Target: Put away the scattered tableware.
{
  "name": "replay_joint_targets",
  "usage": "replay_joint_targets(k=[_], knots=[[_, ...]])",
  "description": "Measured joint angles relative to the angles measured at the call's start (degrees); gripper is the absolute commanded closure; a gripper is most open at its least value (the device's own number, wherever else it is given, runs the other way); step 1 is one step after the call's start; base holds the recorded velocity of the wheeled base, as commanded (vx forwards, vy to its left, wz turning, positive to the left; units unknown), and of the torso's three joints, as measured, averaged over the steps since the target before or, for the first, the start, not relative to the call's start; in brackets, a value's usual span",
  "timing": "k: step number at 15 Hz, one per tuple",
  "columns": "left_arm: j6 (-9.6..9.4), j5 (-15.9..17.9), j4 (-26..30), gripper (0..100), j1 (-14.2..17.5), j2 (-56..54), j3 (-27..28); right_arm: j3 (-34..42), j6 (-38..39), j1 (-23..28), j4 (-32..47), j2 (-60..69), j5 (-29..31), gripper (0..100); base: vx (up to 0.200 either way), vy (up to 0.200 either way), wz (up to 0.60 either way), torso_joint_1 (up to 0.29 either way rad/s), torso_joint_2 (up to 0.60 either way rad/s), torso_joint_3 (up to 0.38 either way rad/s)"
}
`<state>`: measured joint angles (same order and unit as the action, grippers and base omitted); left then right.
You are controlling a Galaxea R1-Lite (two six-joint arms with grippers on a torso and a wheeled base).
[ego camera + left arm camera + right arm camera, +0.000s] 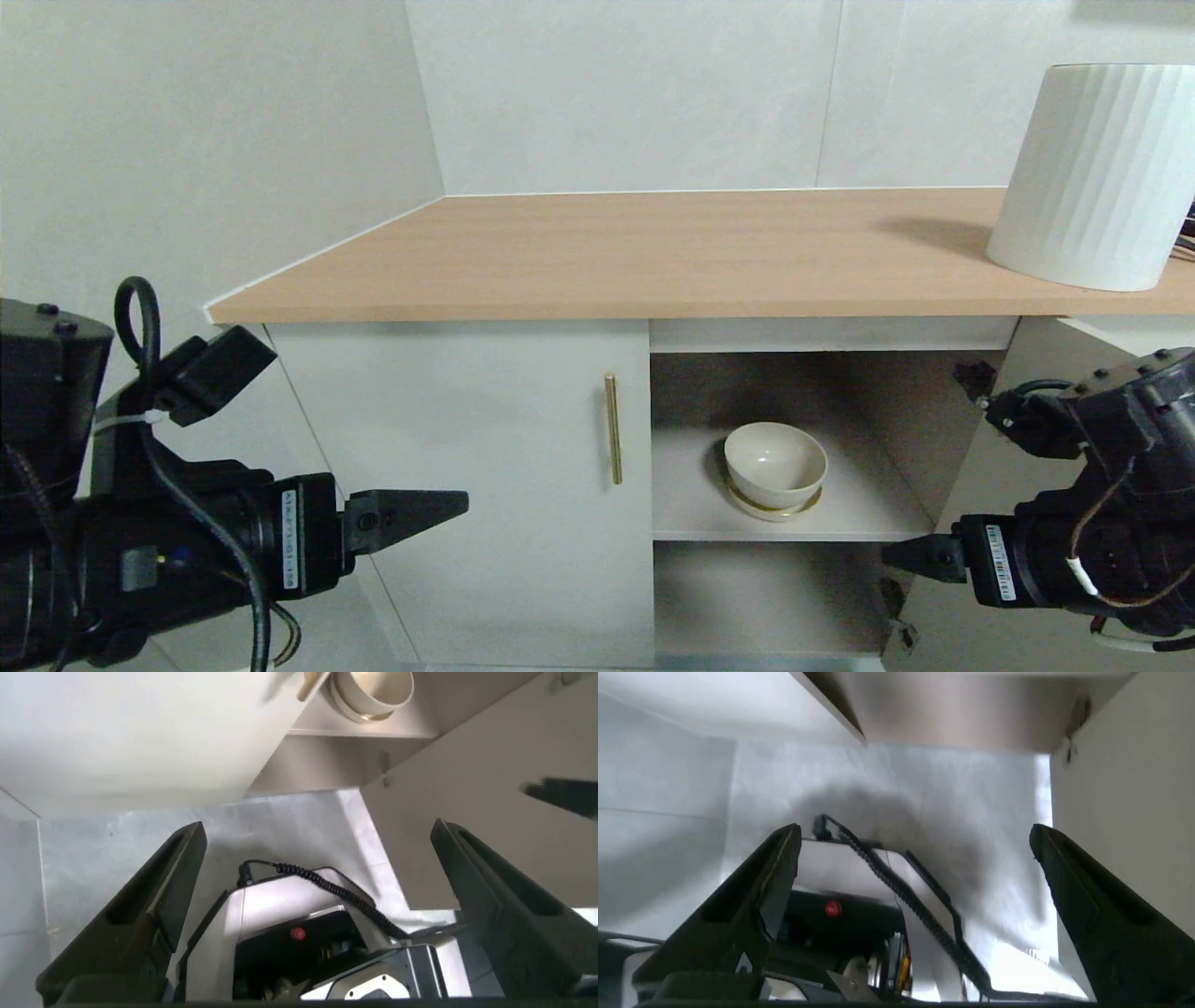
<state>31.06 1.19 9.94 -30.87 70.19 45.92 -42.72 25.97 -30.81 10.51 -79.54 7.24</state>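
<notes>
Cream bowl (775, 464) sits shelved, apart from right gripper (894, 554).

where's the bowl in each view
head view: bowl sits on a plate on the open compartment's upper shelf.
left wrist view: bowl lies far beyond the left gripper, on that shelf.
right wrist view: the frame lies below that shelf.
shared landmark: the open cabinet door.

Cream bowl (775, 460) sits on a gold-rimmed plate (773, 510) on the cabinet shelf (868, 509); left tool (448, 509) hangs before the shut door (476, 420), right tool (896, 555) beside the opening.
</notes>
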Motion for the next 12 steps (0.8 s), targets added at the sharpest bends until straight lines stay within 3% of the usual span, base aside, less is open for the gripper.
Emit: replay_joint_targets(k=[3, 12], knots=[[-1.76, 0.00, -0.37, 0, 0.33, 0.94, -0.56, 0.55, -0.02, -0.33, 1.15, 2.65, 0.22, 0, 0.000, 0.000, 0.00, 0.000, 0.00, 0.000], [-1.91, 0.04, -0.39, 0, 0.28, 1.55, -1.22, 1.49, 0.02, -0.39, 1.28, 3.66, 0.28, 0, -0.200, 0.000, 0.00, 0.003, 0.00, 0.005]])
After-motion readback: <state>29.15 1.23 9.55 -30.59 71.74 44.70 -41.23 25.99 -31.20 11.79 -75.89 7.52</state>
